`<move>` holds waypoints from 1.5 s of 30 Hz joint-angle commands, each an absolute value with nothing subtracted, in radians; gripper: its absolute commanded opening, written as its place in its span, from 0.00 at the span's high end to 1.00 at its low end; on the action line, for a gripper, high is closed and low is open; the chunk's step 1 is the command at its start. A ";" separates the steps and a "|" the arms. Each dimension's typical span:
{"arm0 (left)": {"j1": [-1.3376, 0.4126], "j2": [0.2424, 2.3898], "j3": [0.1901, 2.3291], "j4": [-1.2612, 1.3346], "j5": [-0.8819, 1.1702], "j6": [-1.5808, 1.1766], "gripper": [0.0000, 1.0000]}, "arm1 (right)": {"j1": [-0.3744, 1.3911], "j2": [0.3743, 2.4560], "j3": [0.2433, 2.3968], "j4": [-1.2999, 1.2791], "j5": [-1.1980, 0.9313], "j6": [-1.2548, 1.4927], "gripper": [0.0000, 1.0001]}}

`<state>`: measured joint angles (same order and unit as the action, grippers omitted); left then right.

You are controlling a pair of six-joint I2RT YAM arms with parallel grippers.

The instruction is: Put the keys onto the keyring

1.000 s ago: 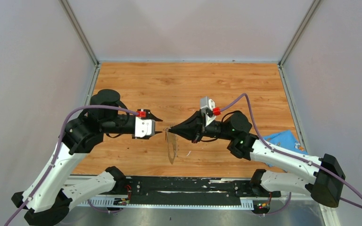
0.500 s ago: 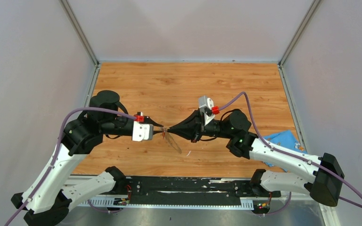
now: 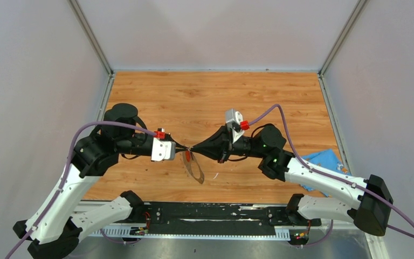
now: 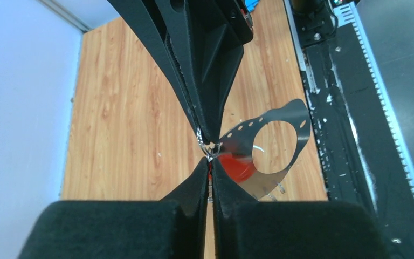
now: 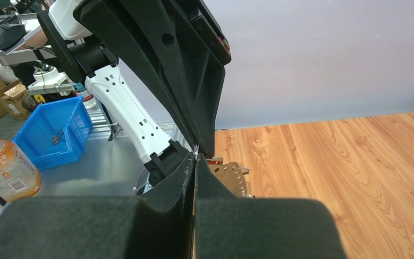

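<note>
My two grippers meet tip to tip above the table's near middle. The left gripper (image 3: 186, 149) (image 4: 211, 162) is shut, with the red key (image 3: 187, 156) (image 4: 236, 166) at its tips; red shows between the pads. The right gripper (image 3: 193, 149) (image 5: 195, 157) is shut on the top of the keyring (image 3: 198, 175), a thin grey metal ring with a jagged edge that hangs below both tips. In the left wrist view the keyring (image 4: 294, 137) hangs by a small wire loop (image 4: 212, 149). It also shows in the right wrist view (image 5: 232, 172). The blue key is out of view.
A blue cloth (image 3: 321, 161) lies at the table's right edge, beside the right arm. A thin white sliver (image 3: 215, 176) lies on the wood just right of the keyring. A black rail (image 3: 210, 211) runs along the near edge.
The left gripper has closed at the right gripper's tips. The keyring has swung and turned, and the red key now shows at its top.
</note>
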<state>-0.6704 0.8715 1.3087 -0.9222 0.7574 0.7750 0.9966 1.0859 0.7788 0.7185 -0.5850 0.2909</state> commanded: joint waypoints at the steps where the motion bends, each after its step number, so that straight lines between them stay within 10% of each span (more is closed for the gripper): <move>1: -0.678 0.885 1.302 -0.922 0.755 0.791 1.00 | 0.986 1.074 0.815 0.730 -0.593 0.274 1.00; 20: -0.785 0.801 1.187 -0.922 0.675 1.028 0.99 | 0.986 1.083 0.786 0.732 -0.504 0.305 1.00; 23: -0.787 0.792 1.193 -0.922 0.685 1.024 0.75 | 0.986 1.074 0.784 0.717 -0.494 0.295 1.00; 33: -0.787 0.761 1.213 -0.888 0.531 0.962 0.88 | 0.986 1.036 0.823 0.488 -0.473 0.198 1.00; 45: -0.762 0.731 1.071 -0.649 0.257 0.433 0.24 | 0.985 1.031 0.872 0.304 -0.384 0.093 1.00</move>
